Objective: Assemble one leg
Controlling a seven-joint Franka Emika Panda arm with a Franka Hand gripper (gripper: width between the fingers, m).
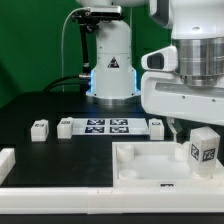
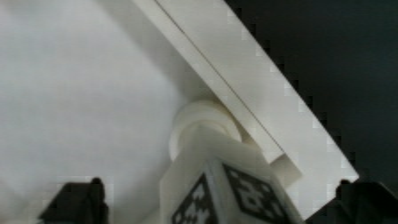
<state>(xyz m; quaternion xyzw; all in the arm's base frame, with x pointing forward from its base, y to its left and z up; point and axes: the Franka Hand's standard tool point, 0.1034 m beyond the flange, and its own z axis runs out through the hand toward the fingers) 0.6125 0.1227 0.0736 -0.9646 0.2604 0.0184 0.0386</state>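
The leg (image 1: 205,149) is a small white post with a black-and-white tag. It stands upright at the tray-like piece's (image 1: 140,165) corner on the exterior view's right. In the wrist view the leg (image 2: 222,185) rests over a round corner socket (image 2: 210,118) of that piece. My gripper (image 1: 190,130) hangs right above it. Its dark fingertips (image 2: 75,200) stand on either side of the leg with a gap on each side, so the gripper (image 2: 214,206) is open around the leg. How deep the leg's foot sits in the socket is hidden.
The marker board (image 1: 108,126) lies at the table's middle back. Three more small white legs stand beside it (image 1: 40,128), (image 1: 66,127), (image 1: 157,124). A white part (image 1: 6,160) lies at the exterior view's left edge. The robot base (image 1: 110,70) stands behind.
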